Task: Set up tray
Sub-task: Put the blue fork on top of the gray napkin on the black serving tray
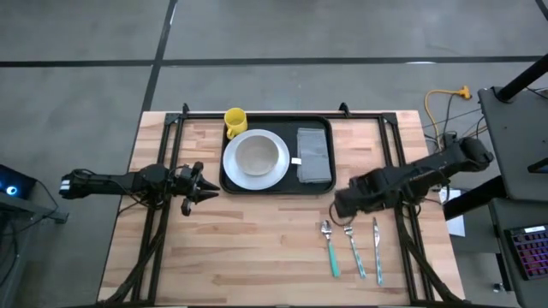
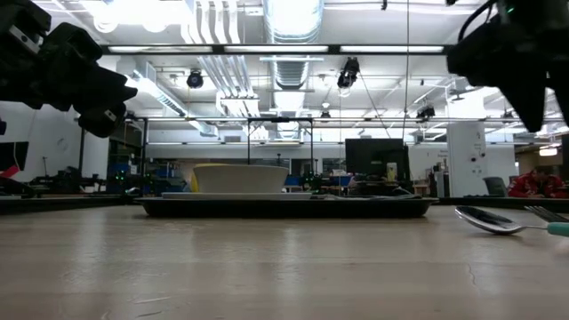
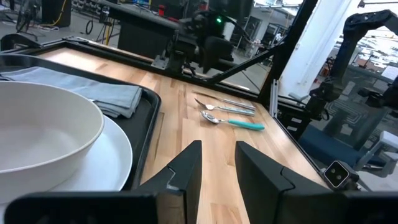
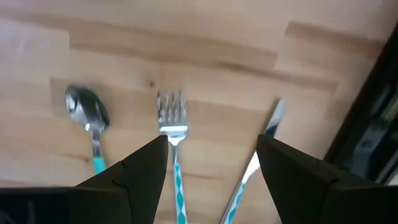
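The black tray (image 1: 276,186) lies at the table's far middle. It carries a white plate with a bowl (image 1: 255,159), a yellow mug (image 1: 235,121) and a folded grey napkin (image 1: 314,156). A teal-handled spoon (image 1: 330,248), fork (image 1: 354,250) and knife (image 1: 377,248) lie side by side on the wood to the tray's near right. My left gripper (image 1: 205,190) hovers open just off the tray's near-left corner, pointing right. My right gripper (image 4: 212,146) hangs open above the heads of the fork (image 4: 172,112) and knife (image 4: 270,121), touching nothing.
Black frame rails (image 1: 167,171) run along the table's far edge and down both sides. Bare wood (image 1: 248,248) lies between the tray and the near edge, left of the cutlery. A yellow cable (image 1: 445,98) and equipment sit beyond the right edge.
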You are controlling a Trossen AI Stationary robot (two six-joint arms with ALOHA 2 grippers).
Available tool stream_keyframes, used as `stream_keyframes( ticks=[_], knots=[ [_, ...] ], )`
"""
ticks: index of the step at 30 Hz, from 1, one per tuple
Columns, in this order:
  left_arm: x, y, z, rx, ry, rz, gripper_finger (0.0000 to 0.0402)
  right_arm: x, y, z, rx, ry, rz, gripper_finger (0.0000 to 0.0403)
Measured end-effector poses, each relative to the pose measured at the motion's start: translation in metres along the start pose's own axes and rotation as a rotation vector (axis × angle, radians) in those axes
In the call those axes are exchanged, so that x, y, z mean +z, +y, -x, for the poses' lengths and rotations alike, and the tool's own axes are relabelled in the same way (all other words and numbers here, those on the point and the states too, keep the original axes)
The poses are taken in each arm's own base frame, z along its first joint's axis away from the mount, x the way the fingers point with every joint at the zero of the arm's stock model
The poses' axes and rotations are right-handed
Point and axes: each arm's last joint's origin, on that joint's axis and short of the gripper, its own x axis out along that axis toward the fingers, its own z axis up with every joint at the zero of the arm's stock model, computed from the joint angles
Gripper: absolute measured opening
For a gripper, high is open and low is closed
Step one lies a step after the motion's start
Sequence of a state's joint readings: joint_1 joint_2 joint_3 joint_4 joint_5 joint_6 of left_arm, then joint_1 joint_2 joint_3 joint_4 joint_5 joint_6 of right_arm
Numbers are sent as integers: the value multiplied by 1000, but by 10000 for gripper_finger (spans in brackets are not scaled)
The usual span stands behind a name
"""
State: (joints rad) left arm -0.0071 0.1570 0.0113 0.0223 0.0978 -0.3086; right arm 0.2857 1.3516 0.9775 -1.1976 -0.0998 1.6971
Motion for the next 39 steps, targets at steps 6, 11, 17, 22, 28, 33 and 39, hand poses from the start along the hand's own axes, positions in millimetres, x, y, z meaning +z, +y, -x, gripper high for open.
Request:
stream_keyframes(
  ticks=[6,11,17,22,28,33,39],
  knots=[
    [0,0,0,0,0,0,82,-38,9,-12,57,34,81,237],
    [0,0,0,0,1,0,82,-61,12,-25,40,37,87,237],
    [0,0,0,0,1,0,82,-80,17,-44,9,53,49,237],
    [0,0,0,0,2,0,82,-94,30,-64,6,93,106,237],
    [0,0,0,0,2,0,82,-114,40,-92,-86,124,134,237],
    [0,0,0,0,2,0,82,-131,47,-108,-114,117,142,231],
    [0,0,0,0,2,0,82,-142,56,-119,-61,177,162,215]
  ],
)
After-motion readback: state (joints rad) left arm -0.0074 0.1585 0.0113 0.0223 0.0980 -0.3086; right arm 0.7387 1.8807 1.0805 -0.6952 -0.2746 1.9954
